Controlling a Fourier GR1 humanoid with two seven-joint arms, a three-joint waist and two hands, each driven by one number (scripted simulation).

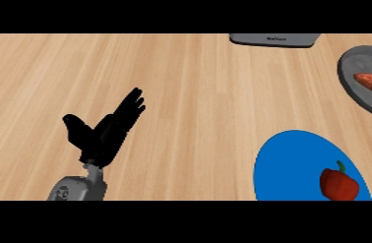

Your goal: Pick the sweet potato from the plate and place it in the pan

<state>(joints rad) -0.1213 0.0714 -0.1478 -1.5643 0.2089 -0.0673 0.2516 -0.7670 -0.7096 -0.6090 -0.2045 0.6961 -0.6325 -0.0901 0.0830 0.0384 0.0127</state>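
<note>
Sweet potato, orange-red chunk (363, 80), lay in grey round rimmed vessel (349, 75) at right edge, cropped; pan or plate, cannot tell. Blue round plate (291, 168) held only red pepper (339, 184). Black left hand (109, 131) rested far left, fingers released; right hand unseen. Judgement: confirm vessel before any grasp.

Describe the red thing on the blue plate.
On the wooden counter, find the round blue plate at lower right. Near its right side lies a dark red vegetable with a green stem; the piece in the grey pan is lighter, orange-red.
</note>
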